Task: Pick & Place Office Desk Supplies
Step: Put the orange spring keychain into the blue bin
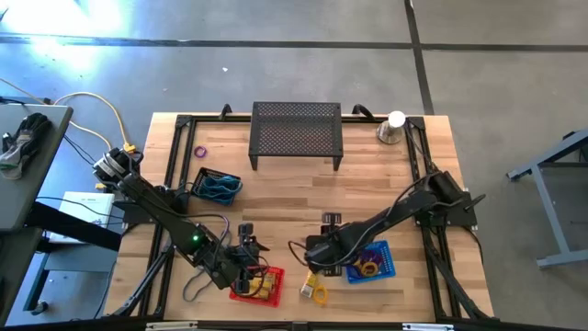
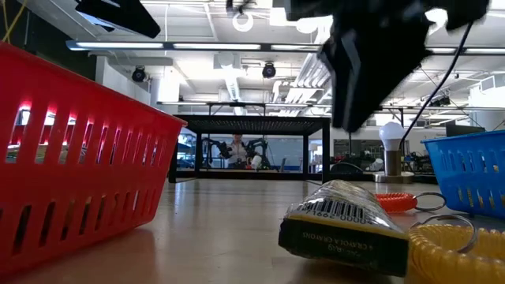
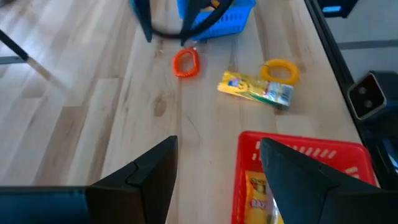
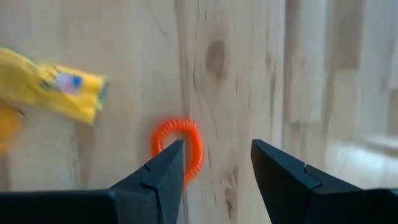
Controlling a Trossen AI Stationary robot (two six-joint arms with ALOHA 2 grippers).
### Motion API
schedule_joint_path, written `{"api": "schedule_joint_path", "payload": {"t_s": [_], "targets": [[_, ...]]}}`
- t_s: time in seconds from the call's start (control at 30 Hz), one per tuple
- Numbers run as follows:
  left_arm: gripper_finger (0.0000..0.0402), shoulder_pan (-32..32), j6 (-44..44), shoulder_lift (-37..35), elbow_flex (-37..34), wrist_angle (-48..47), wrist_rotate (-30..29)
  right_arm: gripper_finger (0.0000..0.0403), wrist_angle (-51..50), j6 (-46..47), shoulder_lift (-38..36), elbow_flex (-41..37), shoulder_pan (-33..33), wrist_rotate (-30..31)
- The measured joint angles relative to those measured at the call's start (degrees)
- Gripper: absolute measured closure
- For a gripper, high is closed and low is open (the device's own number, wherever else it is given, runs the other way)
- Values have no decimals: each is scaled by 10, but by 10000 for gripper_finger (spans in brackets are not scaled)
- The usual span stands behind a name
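An orange coil ring (image 4: 179, 147) lies flat on the wooden table just under my right gripper (image 4: 217, 146). That gripper points down, open, with one finger over the ring's edge and nothing between the fingers. Beside the ring lie a yellow packet (image 3: 255, 89) and a yellow coil ring (image 3: 280, 70). My left gripper (image 3: 217, 146) hovers open at the rim of the red basket (image 3: 298, 149), which holds yellow packets (image 3: 260, 199). The blue basket (image 1: 377, 262) holds more coil rings.
A black basket with teal loops (image 1: 216, 187) and a purple ring (image 1: 199, 152) lie at the left. The black mesh stand (image 1: 297, 133) and a silver cone with a white ball (image 1: 393, 127) stand at the far edge. Bare wood lies mid-table.
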Motion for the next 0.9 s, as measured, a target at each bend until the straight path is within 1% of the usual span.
{"api": "schedule_joint_path", "payload": {"t_s": [0.13, 0.27, 0.37, 0.57, 0.67, 0.77, 0.9], "targets": [[182, 0, 0, 0, 0, -3, 12, 229, 30, -9, 20, -26, -12, -24], [182, 0, 0, 0, 0, -5, 12, 229, 74, -26, 27, -76, -24, -23], [182, 0, 0, 0, 0, -5, 12, 229, 83, -19, 27, -94, -30, -23], [182, 0, 0, 0, 0, -8, 12, 229, 124, -11, 23, -126, -44, -81], [182, 0, 0, 0, 0, -8, 12, 232, 143, -3, 22, -143, -52, -92], [182, 0, 0, 0, 0, -8, 12, 257, 146, 1, 22, -150, -59, -102], [182, 0, 0, 0, 0, -8, 12, 326, 154, -15, 23, -153, -65, -111]]}}
